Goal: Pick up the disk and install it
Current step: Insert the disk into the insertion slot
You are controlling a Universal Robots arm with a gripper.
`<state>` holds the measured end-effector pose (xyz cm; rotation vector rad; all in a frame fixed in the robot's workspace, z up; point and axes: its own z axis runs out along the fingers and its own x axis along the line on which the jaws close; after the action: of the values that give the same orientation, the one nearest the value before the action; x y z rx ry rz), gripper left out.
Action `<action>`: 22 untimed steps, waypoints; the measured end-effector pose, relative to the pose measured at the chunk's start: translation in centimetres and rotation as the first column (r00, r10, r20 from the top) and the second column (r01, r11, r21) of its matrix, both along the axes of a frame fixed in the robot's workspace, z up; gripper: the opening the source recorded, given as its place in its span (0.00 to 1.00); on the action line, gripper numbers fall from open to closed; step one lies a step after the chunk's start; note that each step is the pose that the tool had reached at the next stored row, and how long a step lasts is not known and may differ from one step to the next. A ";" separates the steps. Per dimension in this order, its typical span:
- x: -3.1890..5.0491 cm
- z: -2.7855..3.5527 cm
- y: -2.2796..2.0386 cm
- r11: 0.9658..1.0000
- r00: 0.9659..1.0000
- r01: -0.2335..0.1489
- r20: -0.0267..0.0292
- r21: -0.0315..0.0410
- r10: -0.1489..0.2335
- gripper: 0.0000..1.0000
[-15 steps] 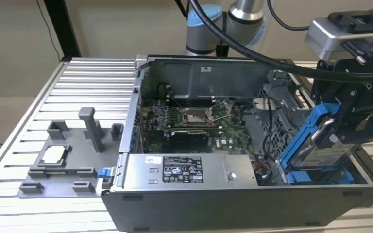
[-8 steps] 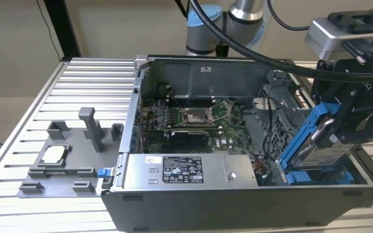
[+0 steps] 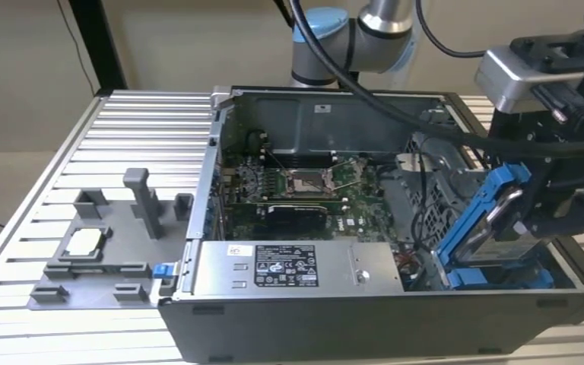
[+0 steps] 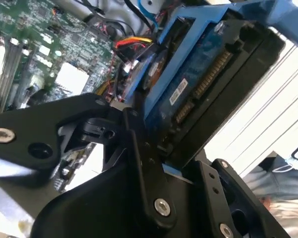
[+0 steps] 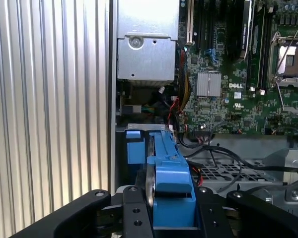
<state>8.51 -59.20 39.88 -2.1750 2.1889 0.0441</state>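
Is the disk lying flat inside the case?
No, the disk stands steeply tilted on edge at the case's corner, clamped between the fingers.

Place: a robotics lab set up for computer assembly.
Desk: ribbed aluminium desk point(image 3: 119, 129), bare metal slats.
Work piece: open computer case point(image 3: 373, 319) with its motherboard point(image 3: 271, 179) exposed.
Fixture: grey tray point(image 3: 79, 293) with upright holders for parts.
Machine: robot arm point(image 3: 322, 38) standing behind the case.
Backdrop: plain beige wall point(image 3: 191, 46).

Ribbed metal table point(image 3: 134, 129). Plain beige wall point(image 3: 180, 42) behind; black post point(image 3: 97, 38) against it. Pale floor point(image 3: 13, 179) at the exterior view's left, possibly vinyl.
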 end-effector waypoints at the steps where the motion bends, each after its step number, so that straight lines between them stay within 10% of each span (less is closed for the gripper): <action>1: -0.02 0.02 -0.03 1.000 1.000 0.000 0.000 -0.001 0.000 1.00; 10: -0.04 0.06 -0.04 1.000 1.000 0.001 0.000 -0.002 -0.001 1.00; 22: -0.04 2.53 0.43 1.000 1.000 0.001 0.000 -0.003 -0.001 1.00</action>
<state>8.47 -58.77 42.41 -2.1759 2.1913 0.0414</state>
